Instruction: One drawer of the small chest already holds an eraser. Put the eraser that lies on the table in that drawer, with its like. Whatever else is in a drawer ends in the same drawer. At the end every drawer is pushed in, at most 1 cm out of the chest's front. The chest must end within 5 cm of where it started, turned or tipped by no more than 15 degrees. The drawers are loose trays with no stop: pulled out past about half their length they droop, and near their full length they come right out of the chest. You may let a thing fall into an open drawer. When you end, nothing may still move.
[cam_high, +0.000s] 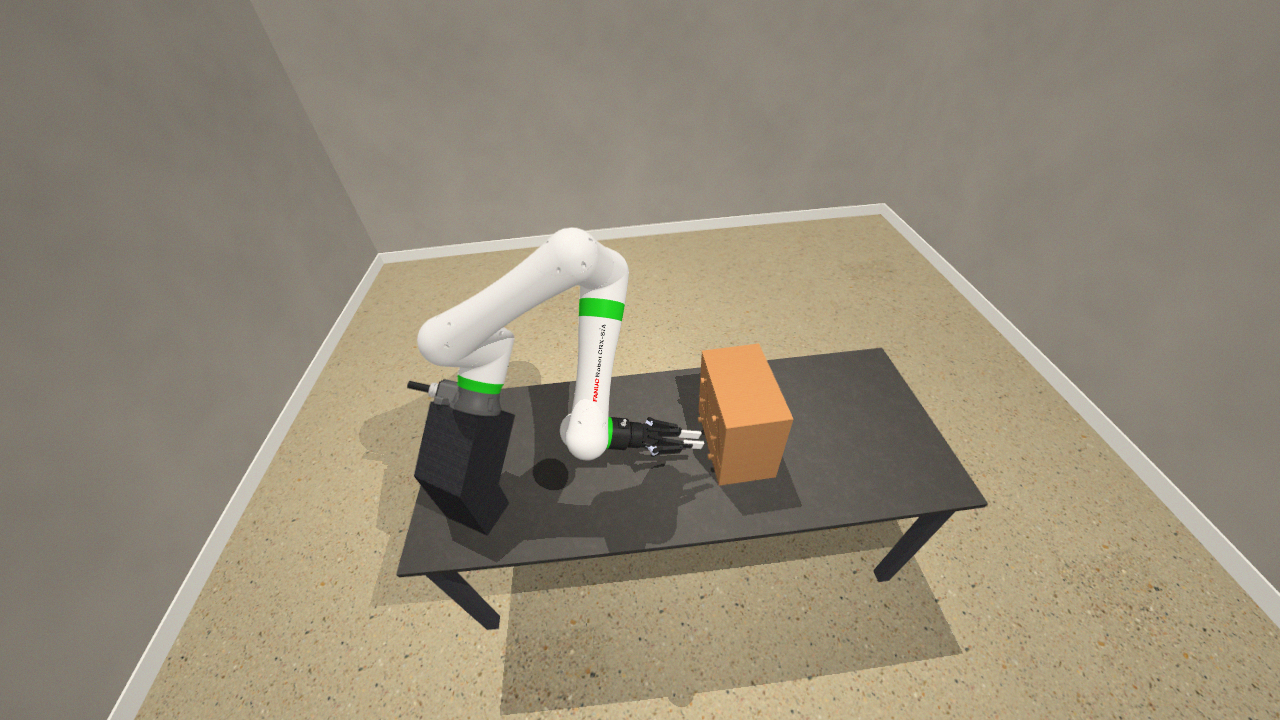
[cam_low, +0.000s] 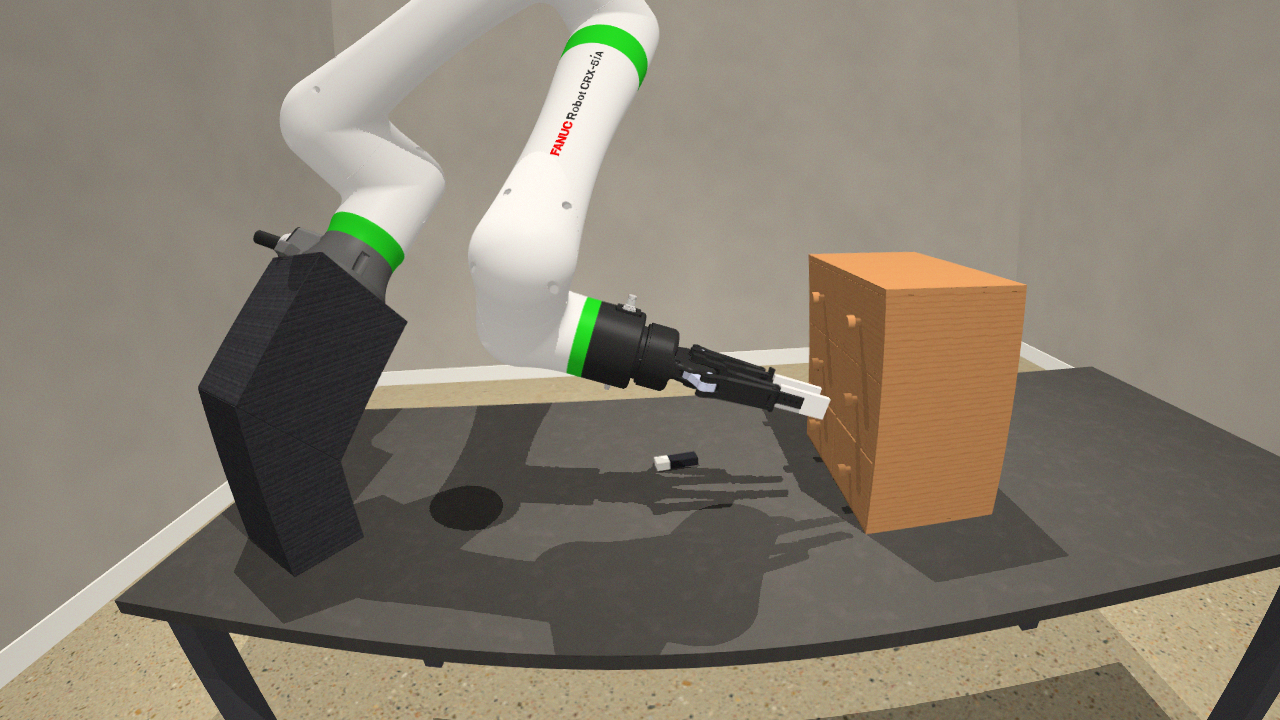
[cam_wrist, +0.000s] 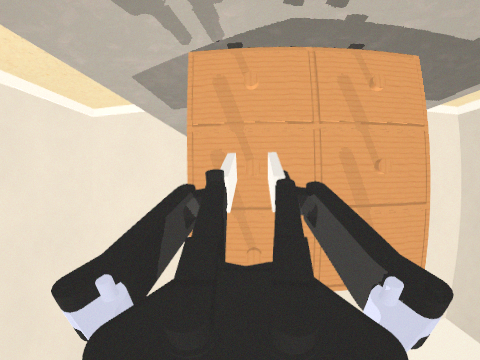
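Note:
The eraser (cam_low: 677, 461), black with a white end, lies on the table beneath the gripper; it is not visible in the other views. The orange wooden chest (cam_high: 756, 452) (cam_low: 939, 402) (cam_wrist: 280, 102) stands upright, its front facing the arm. Its drawers, in two columns of three, all look pushed in; their contents are hidden. My gripper (cam_high: 700, 438) (cam_low: 822, 400) (cam_wrist: 252, 166) is partly open and empty, tilted slightly down. Its white fingertips stand just before the middle drawer of the column nearer the exterior camera. That drawer's knob (cam_low: 850, 398) (cam_wrist: 254, 167) lines up with the gap.
The dark table (cam_high: 877, 420) (cam_low: 1136, 447) carries the chest and the arm's black pedestal (cam_high: 460, 465) (cam_low: 286, 402). Other round knobs (cam_low: 853, 320) (cam_wrist: 380, 166) stick out beside, above and below the fingers. The arm's shadows cross the table.

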